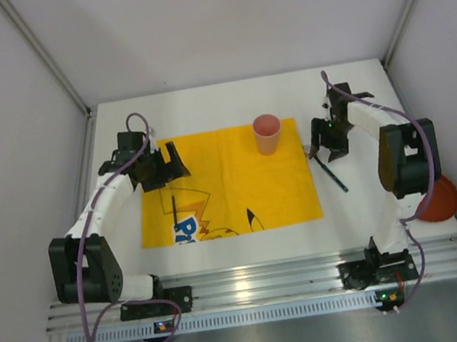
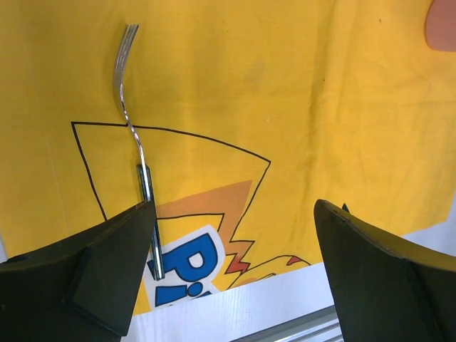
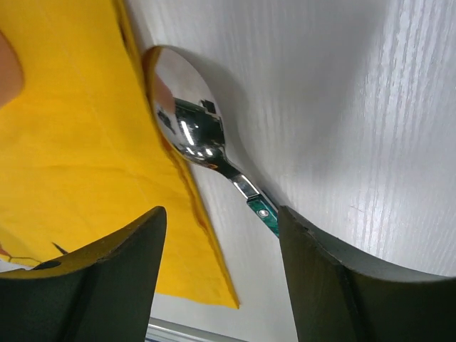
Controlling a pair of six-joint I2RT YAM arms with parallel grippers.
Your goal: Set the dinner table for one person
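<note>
Forward: left arm (image 1: 101, 202), right arm (image 1: 370, 117), fingers (image 2: 107, 271) spread.

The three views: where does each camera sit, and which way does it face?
Top external: above and behind the arm bases, facing down on the dinner table, yellow mat, pink cup; both arms show.
Left wrist: facing down at the fork on the mat; open left gripper shows.
Right wrist: facing down at the spoon at the mat's edge; closing right gripper shows.
Shared: top view shows fork and spoon too.
</note>
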